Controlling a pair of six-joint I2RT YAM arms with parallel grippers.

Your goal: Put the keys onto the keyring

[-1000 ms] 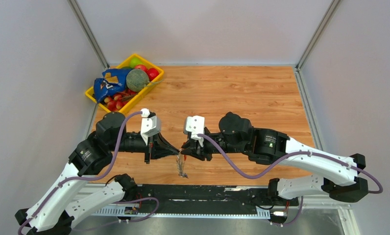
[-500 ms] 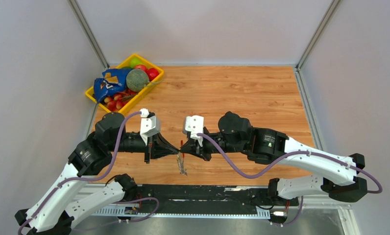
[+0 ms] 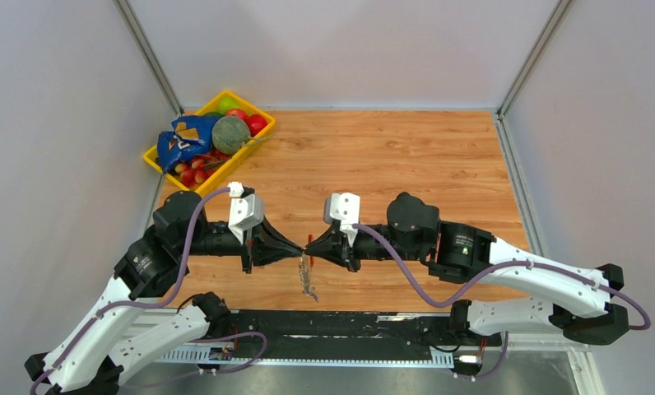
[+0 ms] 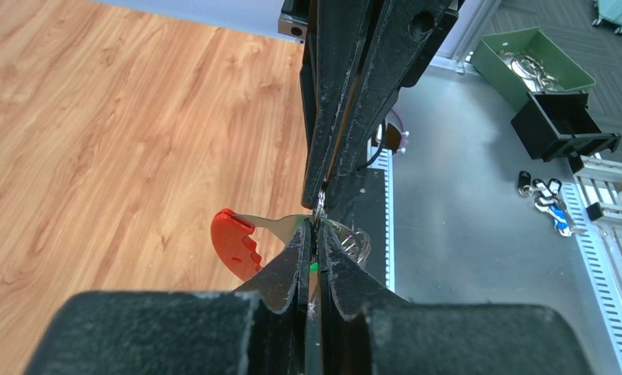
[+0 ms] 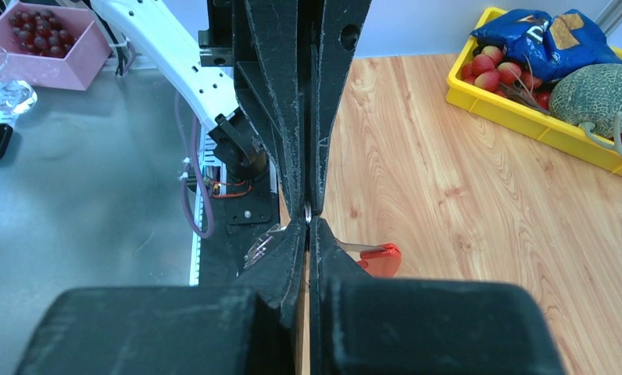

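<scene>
yellow bin [image 5: 511, 119] holding melon [image 3: 230, 134], fruit [image 3: 194, 174], blue bag [image 3: 180, 141], left tool [image 4: 314, 238], right tool [image 5: 308, 226] both pinching keyring [image 3: 308, 281]

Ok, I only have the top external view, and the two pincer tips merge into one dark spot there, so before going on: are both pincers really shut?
Observer: Yes. Each wrist view shows its own fingers pressed together: the left pincer and the right pincer alike.
Operator: Under them I see only the keyring hanging. Anything more?
Observer: Its red piece sticks out toward the wooden tabletop, its silvery shaft running to where the tips meet.
Operator: Any key in there?
Observer: A green speck shows between the left fingers; too small to call a key.
</scene>
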